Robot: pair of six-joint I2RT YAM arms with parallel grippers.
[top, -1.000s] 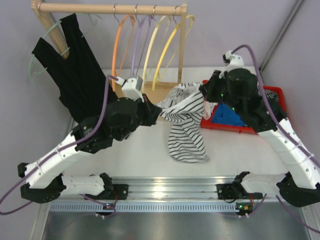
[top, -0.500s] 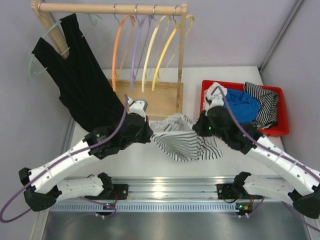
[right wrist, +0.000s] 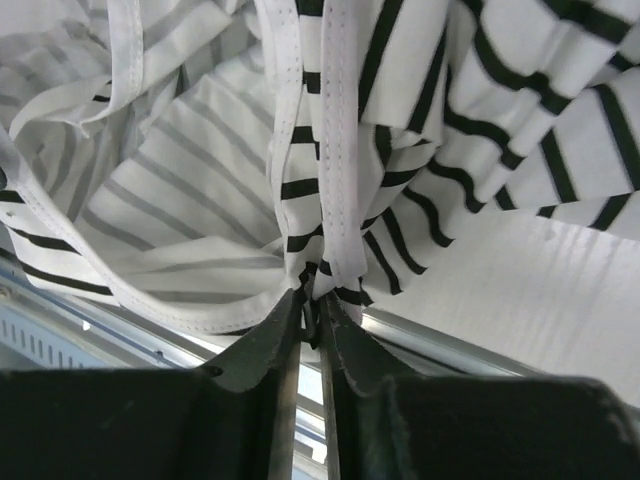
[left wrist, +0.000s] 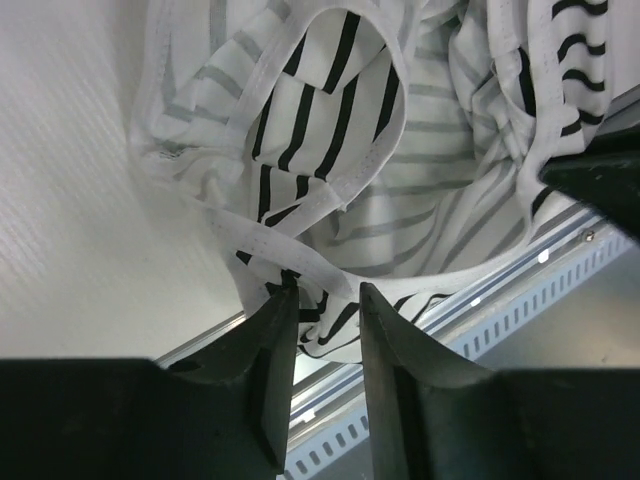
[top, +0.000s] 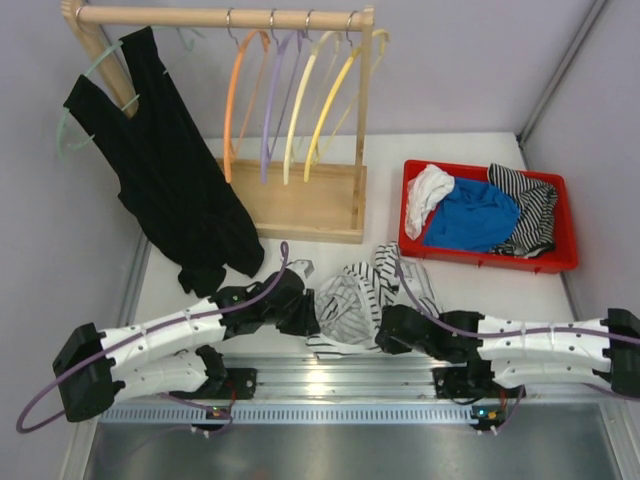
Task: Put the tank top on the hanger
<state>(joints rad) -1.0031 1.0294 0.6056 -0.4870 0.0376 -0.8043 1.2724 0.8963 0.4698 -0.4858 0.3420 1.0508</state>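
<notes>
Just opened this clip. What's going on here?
Both arms are low at the near edge of the table, working on the striped tank top, which lies crumpled between them. The right gripper is shut on a white hem of it. The left gripper has its fingers apart with a hem running between them, not visibly pinched. The orange hanger hangs bare on the wooden rail, so the tank top is not hung yet.
</notes>
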